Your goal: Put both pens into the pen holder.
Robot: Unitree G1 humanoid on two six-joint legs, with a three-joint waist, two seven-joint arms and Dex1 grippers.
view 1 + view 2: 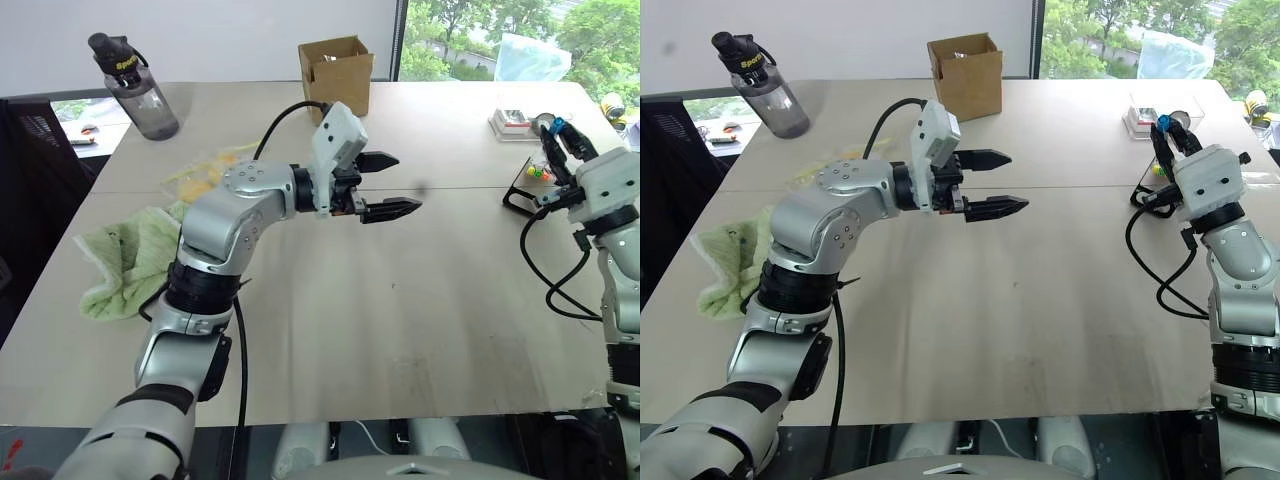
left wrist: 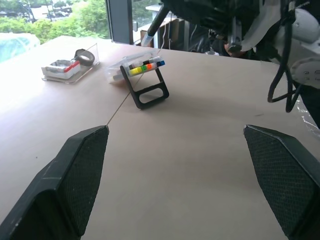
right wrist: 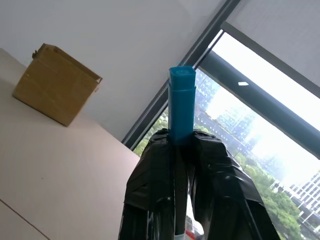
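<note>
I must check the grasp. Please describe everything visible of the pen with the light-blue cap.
The pen shows a light-blue cap, plastic-looking, with a faceted, flat top. It stands out beyond the shut fingers of the right gripper, which clamp it below the cap; its dark barrel runs down between them, mostly hidden. It is held above the table, cap forward and slightly down, near the pen holder, not touching it.

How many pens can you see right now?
Several. A blue-capped pen is clamped in the right gripper, cap sticking out past the fingertips, near the pen holder. The other pens, with coloured caps, are in the pen holder.
</note>
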